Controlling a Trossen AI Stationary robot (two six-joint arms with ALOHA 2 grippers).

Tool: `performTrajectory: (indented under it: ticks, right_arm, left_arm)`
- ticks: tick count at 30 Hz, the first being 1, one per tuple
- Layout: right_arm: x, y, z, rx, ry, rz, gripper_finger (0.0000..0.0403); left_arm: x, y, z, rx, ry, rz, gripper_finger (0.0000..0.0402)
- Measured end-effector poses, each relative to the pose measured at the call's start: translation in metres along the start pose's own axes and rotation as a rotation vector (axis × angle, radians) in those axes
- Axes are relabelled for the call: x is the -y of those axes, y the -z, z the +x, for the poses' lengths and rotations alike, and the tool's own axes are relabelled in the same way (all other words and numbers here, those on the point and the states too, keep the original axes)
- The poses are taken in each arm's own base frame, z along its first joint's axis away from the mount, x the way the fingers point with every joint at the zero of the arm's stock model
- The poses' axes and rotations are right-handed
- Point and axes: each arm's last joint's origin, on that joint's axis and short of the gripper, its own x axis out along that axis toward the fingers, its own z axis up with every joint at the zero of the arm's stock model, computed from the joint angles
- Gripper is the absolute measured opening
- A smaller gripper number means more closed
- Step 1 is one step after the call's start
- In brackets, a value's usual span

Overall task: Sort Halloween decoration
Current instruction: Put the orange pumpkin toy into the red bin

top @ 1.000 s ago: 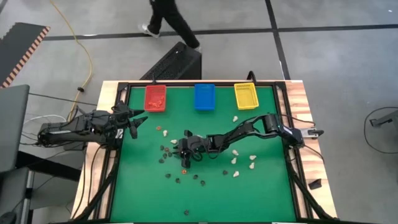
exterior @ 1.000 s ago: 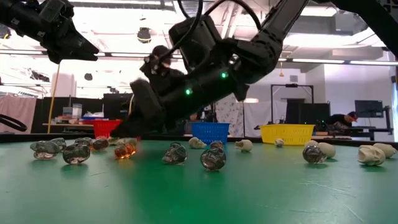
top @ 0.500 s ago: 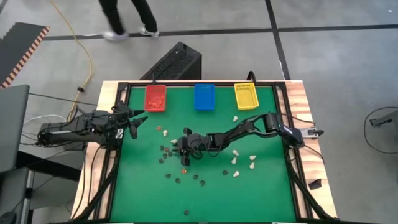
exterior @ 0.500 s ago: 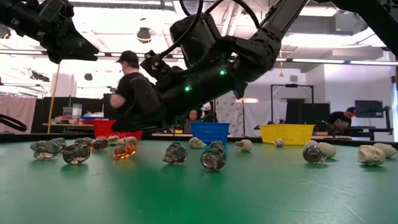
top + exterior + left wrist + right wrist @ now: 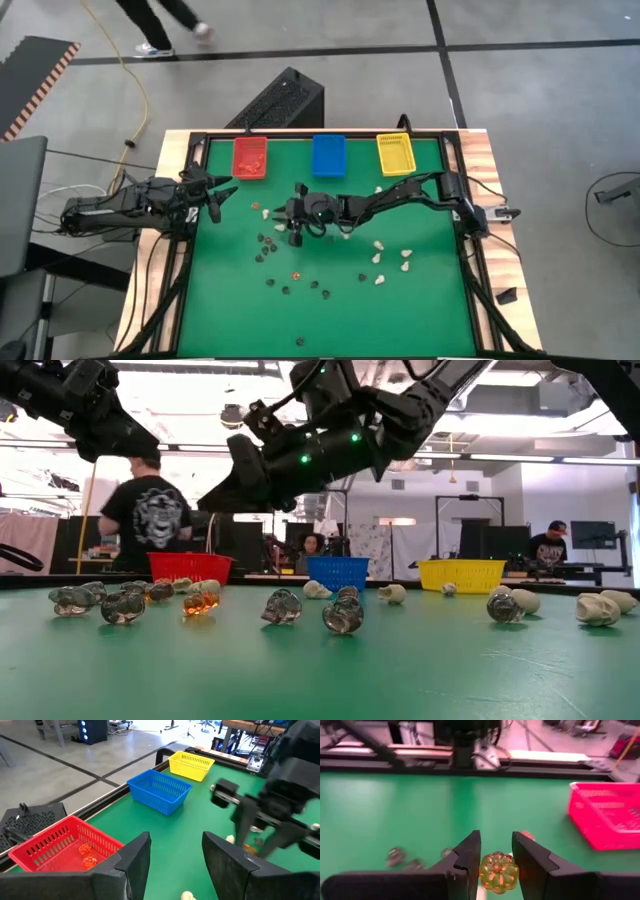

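The right gripper (image 5: 496, 865) pinches an orange pumpkin trinket (image 5: 498, 872) by its ribbed sides; it looks light, hard, slippery.

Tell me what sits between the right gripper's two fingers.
An orange pumpkin trinket, clamped between the fingers of the right gripper, as the right wrist view shows.

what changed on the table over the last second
The right claw, shut on an orange pumpkin trinket, rose off the green table and swung from the scattered pile toward the red bin. A person walked leftward behind the table. The left claw hung open near the red bin as before, and the bins and loose trinkets stayed put.
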Motion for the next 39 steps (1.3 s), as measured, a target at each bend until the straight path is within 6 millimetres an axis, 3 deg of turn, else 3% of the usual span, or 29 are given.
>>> performTrajectory:
  ticks: [8,15,22,27,30,34,39]
  right_arm:
    - [0.053,-0.006,0.004,0.069,0.116,0.041,0.0129]
    - [0.085,-0.029,0.006,0.142,0.182,0.055,0.0129]
    - [0.108,-0.050,0.006,0.207,0.229,0.065,0.0129]
    - [0.115,-0.051,0.006,0.234,0.241,0.085,0.0129]
    - [0.119,-0.046,0.016,0.334,0.243,0.123,0.0129]
    - [0.126,-0.029,0.042,0.300,0.242,0.142,0.0129]
    - [0.135,-0.025,0.074,0.276,0.227,0.148,0.0129]
  left_arm:
    - [0.000,0.000,0.000,0.000,-0.001,0.000,0.0169]
    - [0.000,0.000,0.000,0.001,-0.003,0.000,0.0169]
    - [0.000,0.000,0.000,0.001,-0.004,0.005,0.0169]
    - [0.000,0.000,0.000,0.001,-0.004,0.005,0.0169]
    - [0.000,0.000,0.000,0.001,-0.004,0.005,0.0169]
    - [0.000,0.000,0.000,0.001,-0.004,0.002,0.0169]
    - [0.000,0.000,0.000,0.001,-0.004,0.001,0.0169]
